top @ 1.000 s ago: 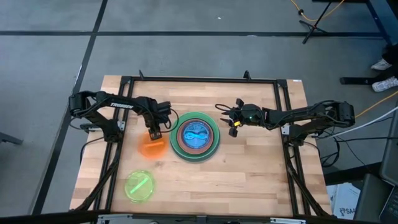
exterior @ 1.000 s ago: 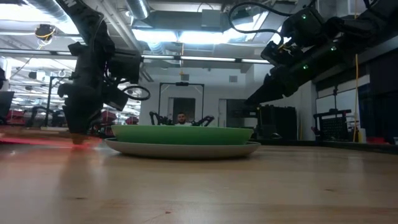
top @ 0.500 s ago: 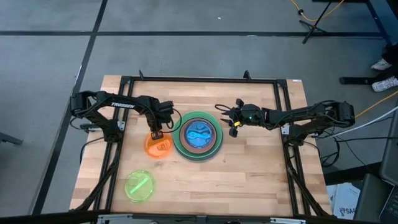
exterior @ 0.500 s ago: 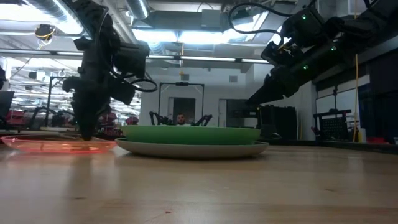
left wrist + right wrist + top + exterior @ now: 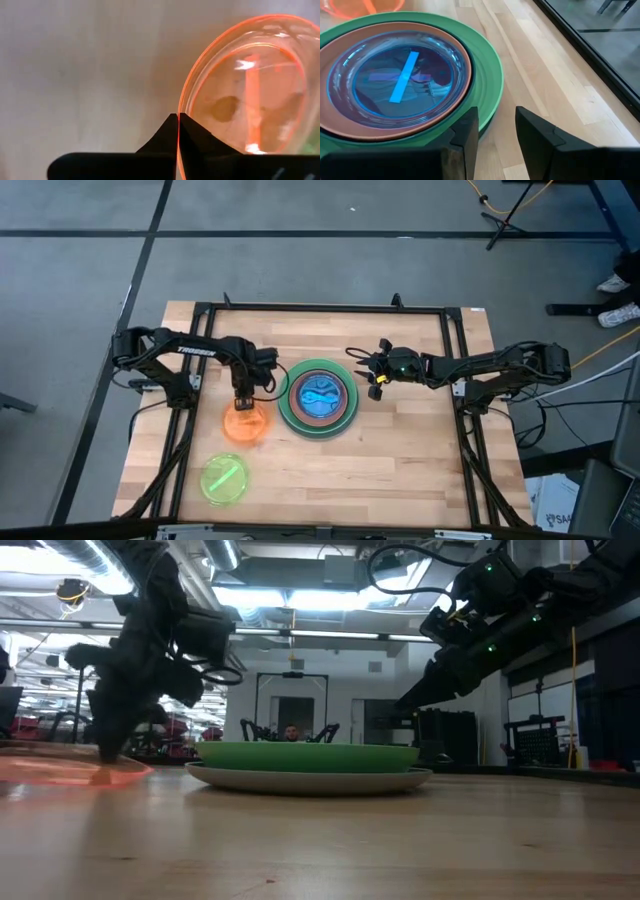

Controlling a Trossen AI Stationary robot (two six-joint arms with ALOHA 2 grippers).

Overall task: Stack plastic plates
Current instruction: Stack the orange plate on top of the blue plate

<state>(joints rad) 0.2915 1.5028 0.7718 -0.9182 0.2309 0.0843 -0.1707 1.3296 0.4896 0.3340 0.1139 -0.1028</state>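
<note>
A stack of plates (image 5: 318, 398) stands mid-table: grey at the bottom (image 5: 308, 780), green above it (image 5: 487, 75), then terracotta, with translucent cyan (image 5: 395, 75) on top. The orange plate (image 5: 246, 423) lies left of the stack and shows in the left wrist view (image 5: 245, 100) and the low view (image 5: 60, 765). My left gripper (image 5: 240, 396) is shut on its rim. A yellow-green plate (image 5: 226, 478) lies flat near the near-left corner. My right gripper (image 5: 375, 376) hovers open just right of the stack, its fingers (image 5: 497, 117) above the bare wood beside the green rim. My left gripper pinches the orange plate's rim (image 5: 179, 112) on the plate's far side between its two shut fingers. The fingers come from above, pointing down, one on each face of the thin rim. The plate's body spreads toward the near edge, low over the table (image 5: 60, 768).
A black frame (image 5: 320, 308) borders the wooden table. Bare wood lies to the right of the stack and along the near edge (image 5: 380, 470). In the low view the room behind shows other equipment and a person (image 5: 291, 730) far off.
My left gripper closed on the orange plate, carried it toward the stack, then drew it back toward the table's left and near side. The plate moved with it along the table. The right arm kept still, and the stack shifted slightly to the right.
</note>
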